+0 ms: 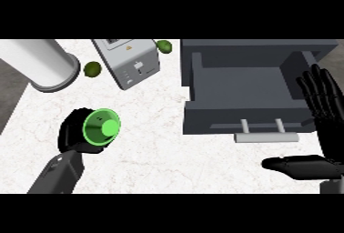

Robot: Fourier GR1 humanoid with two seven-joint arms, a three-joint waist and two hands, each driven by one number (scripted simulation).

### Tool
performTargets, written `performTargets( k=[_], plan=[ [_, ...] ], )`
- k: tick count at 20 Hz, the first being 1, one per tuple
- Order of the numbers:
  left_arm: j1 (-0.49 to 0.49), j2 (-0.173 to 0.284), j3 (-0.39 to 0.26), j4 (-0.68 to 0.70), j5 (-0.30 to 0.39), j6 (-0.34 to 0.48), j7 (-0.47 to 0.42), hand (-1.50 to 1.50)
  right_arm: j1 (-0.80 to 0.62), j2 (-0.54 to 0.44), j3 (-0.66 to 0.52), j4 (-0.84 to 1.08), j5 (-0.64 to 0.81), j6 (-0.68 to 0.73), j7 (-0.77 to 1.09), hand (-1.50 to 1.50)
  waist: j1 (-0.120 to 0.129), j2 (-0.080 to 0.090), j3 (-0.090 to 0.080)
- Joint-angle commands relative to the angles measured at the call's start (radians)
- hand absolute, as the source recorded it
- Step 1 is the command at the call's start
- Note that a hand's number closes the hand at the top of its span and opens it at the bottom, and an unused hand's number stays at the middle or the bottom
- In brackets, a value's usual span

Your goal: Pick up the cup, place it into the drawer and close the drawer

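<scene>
White marble counter, cup (pixel 101 127) in my left hand (pixel 75 132).
My fingers curl round the green cup; the open grey drawer (pixel 245 120) lies well to its right, and beside the drawer my right hand (pixel 322 113) rests open, fingers up.

Single view only, head cam, so no overlap with any other view. It looks steeply down onto the white marbled counter top (pixel 168 150), close in. Both grey forearms come in from the lower edge: left one at bottom left, right one at bottom right. Far side of the counter sits at the top of frame, where the large white cylinder with a grey rim (pixel 40 61) and the dark grey open drawer box (pixel 249 86) are cut off. Dark floor strip (pixel 10 98) shows past the counter's left edge.
</scene>
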Motion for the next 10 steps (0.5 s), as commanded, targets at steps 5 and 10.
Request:
performTargets(
  k=[5,10],
  plan=[
    [-0.010,-0.028,-0.062,-0.185,0.001,-0.057,-0.008,1.50,0.038,0.012,0.001,-0.007,0.020,-0.009,-0.019,-1.50,0.020,-0.011,0.004],
    [-0.056,-0.091,-0.110,-0.387,0.010,0.062,0.111,1.50,0.018,0.003,-0.028,0.043,0.015,-0.013,-0.021,-1.50,0.027,-0.012,0.004]
  ],
)
